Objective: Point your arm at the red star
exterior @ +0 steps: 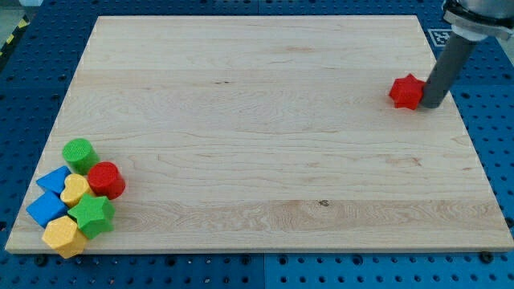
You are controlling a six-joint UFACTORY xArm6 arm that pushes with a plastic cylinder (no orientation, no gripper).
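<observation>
Wooden board (pixel 265 120): by its right edge my tip (pixel 431 105), a pincerless rod, touches the red star (pixel 407 91), so further travel could shove it away.

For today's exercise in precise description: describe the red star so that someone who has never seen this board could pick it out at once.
Start at the wooden board and go to its right edge, near the view's top. The red star sits there alone, with my tip right beside it on the view's right. The only other red block, a red cylinder, is round and sits in the cluster at the board's bottom-left corner.
</observation>
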